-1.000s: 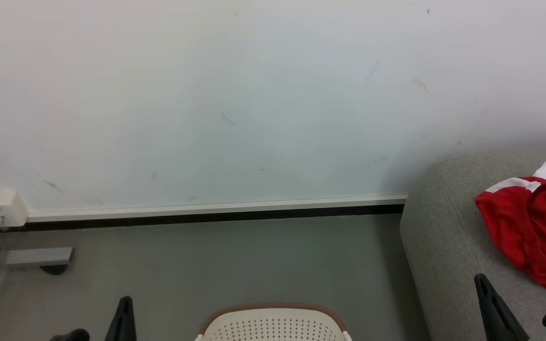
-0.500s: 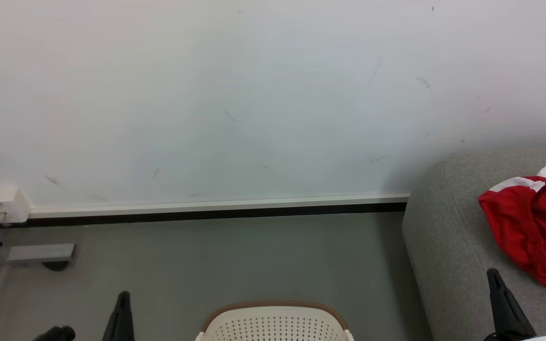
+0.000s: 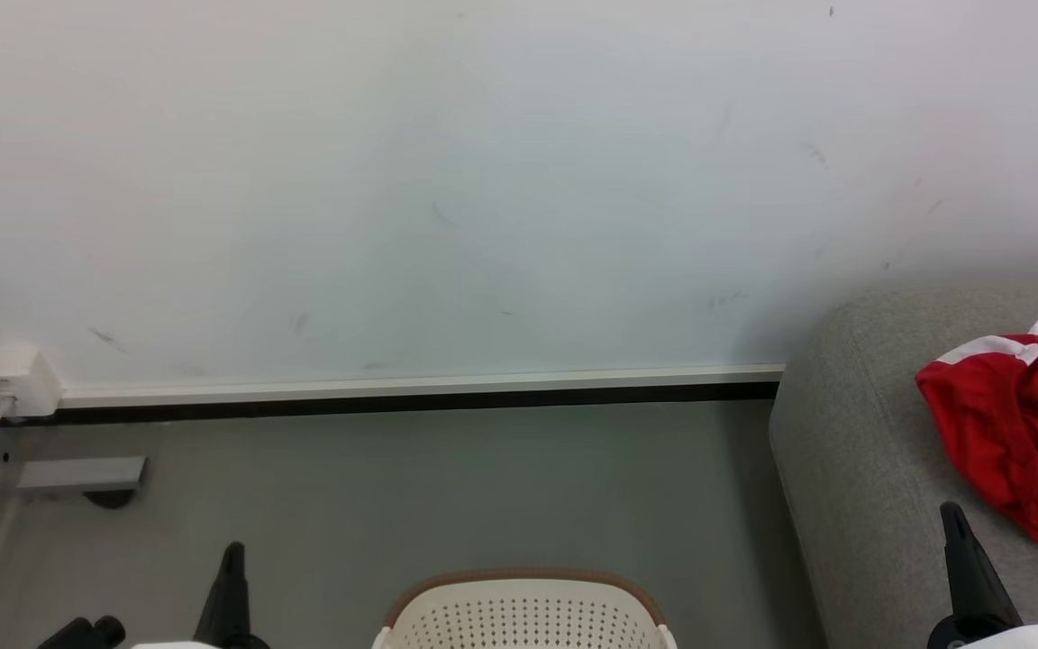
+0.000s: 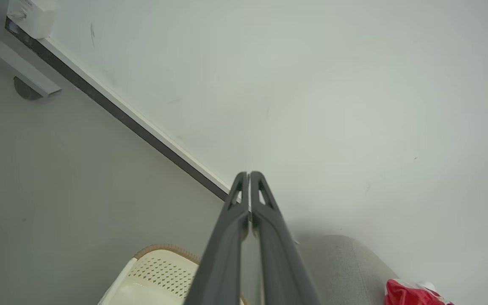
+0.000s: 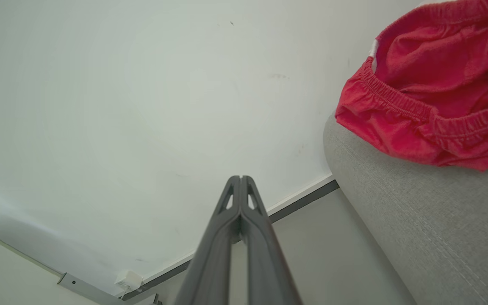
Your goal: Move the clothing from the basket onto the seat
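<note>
The red clothing (image 3: pixel 1019 433) with white trim lies crumpled on the grey seat (image 3: pixel 852 451) at the right. The right wrist view has the clothing (image 5: pixel 434 89) on the seat (image 5: pixel 413 220) close at the upper right. The cream basket (image 3: pixel 523 613) with a brown rim stands on the floor at the bottom centre; its inside is cut off. My left gripper (image 3: pixel 232 552) is shut and empty, left of the basket. My right gripper (image 3: pixel 953 512) is shut and empty over the seat's front, just below the clothing. Each wrist view has its fingers pressed together, left gripper (image 4: pixel 249 174), right gripper (image 5: pixel 240 178).
A pale wall with a white and black baseboard (image 3: pixel 411 397) runs behind the grey floor. A white socket box (image 3: pixel 10 379) and a grey metal foot (image 3: pixel 77 473) sit at the left. Open floor lies between basket and wall.
The whole head view has drifted slightly, so the camera moved. Both grippers have moved slightly higher in the picture. The clothing stays where it lay on the seat.
</note>
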Motion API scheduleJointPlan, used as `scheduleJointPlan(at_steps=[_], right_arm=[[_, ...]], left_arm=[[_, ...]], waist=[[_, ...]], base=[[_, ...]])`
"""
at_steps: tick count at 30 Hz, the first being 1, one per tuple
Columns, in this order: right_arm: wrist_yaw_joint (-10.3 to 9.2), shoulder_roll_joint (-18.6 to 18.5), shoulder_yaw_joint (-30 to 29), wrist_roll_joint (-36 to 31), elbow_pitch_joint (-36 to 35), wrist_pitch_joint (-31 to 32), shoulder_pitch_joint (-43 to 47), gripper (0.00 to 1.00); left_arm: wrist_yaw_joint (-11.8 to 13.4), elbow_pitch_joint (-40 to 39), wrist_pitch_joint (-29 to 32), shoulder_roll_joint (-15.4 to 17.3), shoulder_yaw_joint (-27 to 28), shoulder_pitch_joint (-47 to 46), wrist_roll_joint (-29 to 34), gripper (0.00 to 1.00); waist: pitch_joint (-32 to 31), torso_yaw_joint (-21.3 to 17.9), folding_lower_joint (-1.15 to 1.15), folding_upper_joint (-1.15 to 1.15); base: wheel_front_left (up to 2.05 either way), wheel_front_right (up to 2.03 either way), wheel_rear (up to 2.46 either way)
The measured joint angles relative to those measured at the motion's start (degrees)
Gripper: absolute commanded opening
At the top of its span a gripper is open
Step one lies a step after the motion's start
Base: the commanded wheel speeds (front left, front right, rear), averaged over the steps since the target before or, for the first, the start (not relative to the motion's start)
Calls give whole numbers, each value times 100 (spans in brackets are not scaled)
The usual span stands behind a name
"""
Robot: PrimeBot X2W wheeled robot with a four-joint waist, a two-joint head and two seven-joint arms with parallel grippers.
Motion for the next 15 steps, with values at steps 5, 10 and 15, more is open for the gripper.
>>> scheduleJointPlan(at_steps=[5,10,15], right_arm=[[0,45,-91,320,12,92,-31,0],[0,77,-156,619,22,190,-44,0],[0,116,-238,902,29,265,-96,0]], left_arm=[[-43,-4,96,1,29,-51,-375,0],[-86,-8,178,1,51,-74,-724,0],[-115,-11,265,2,71,-114,-1048,0]], waist=[[15,14,0,0],[31,27,0,0],[46,41,0,0]], base=[[0,0,0],[0,0,0],[0,0,0]])
